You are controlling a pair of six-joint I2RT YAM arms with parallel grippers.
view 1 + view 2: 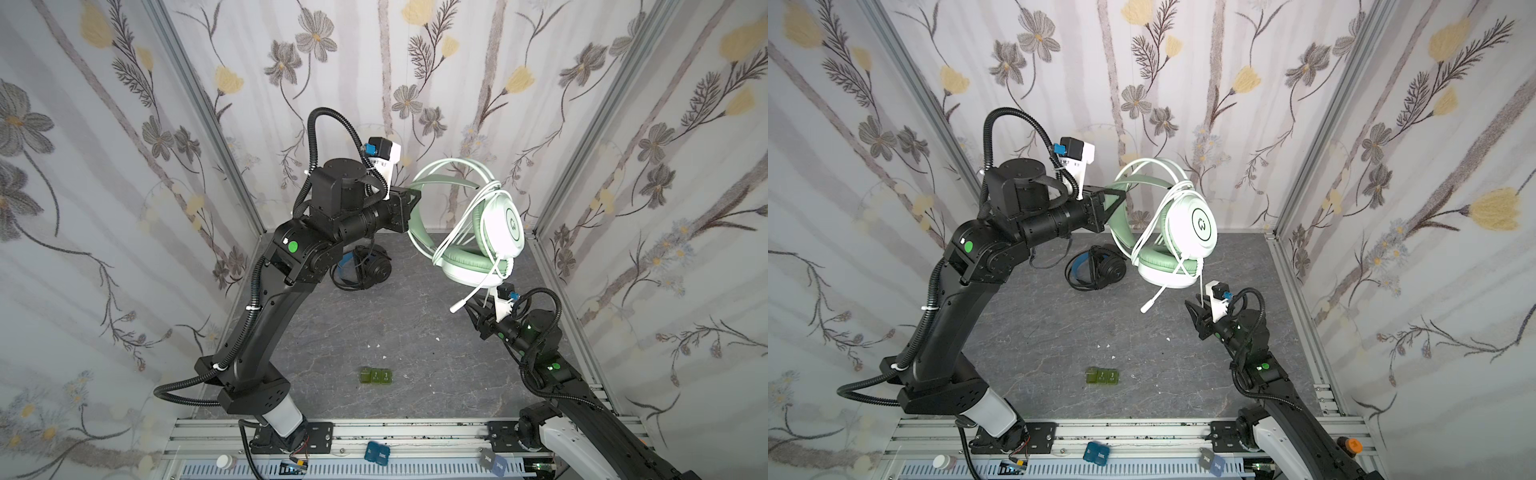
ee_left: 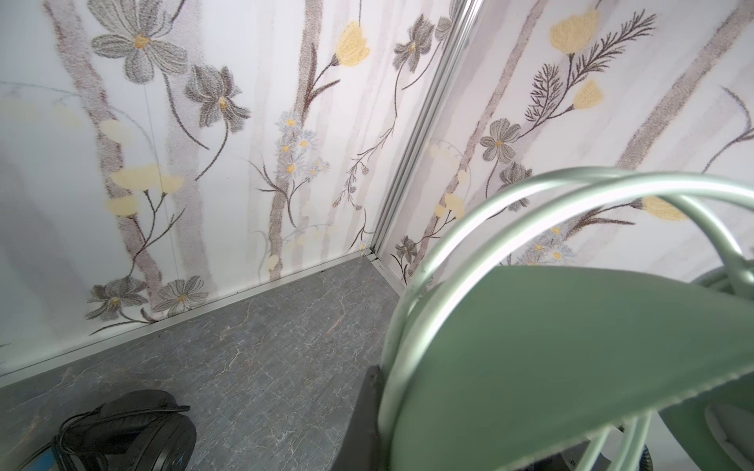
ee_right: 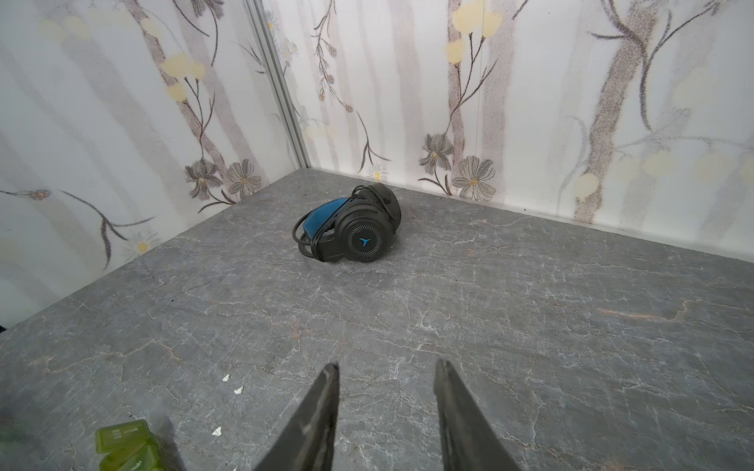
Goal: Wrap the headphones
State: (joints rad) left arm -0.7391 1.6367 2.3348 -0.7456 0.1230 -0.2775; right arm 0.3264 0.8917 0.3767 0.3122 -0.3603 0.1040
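Top views show your left gripper (image 1: 413, 197) clamped on mint headset (image 1: 505, 224) by headband (image 1: 444, 181), aloft right of black headset (image 1: 374, 270); right gripper (image 3: 385, 407) parted, empty, facing black headset.

Bright, soft light — close foreground seemingly blurred.

A mint-green headset (image 1: 505, 226) and black-and-blue headset (image 3: 363, 240) contrast with veined grey tabletop (image 1: 395, 324), perhaps yellow-green boxes (image 1: 376, 376).

Left gripper (image 1: 415, 195) high, clamped; right gripper (image 3: 385, 367) low, fingers (image 3: 326, 399) apart.
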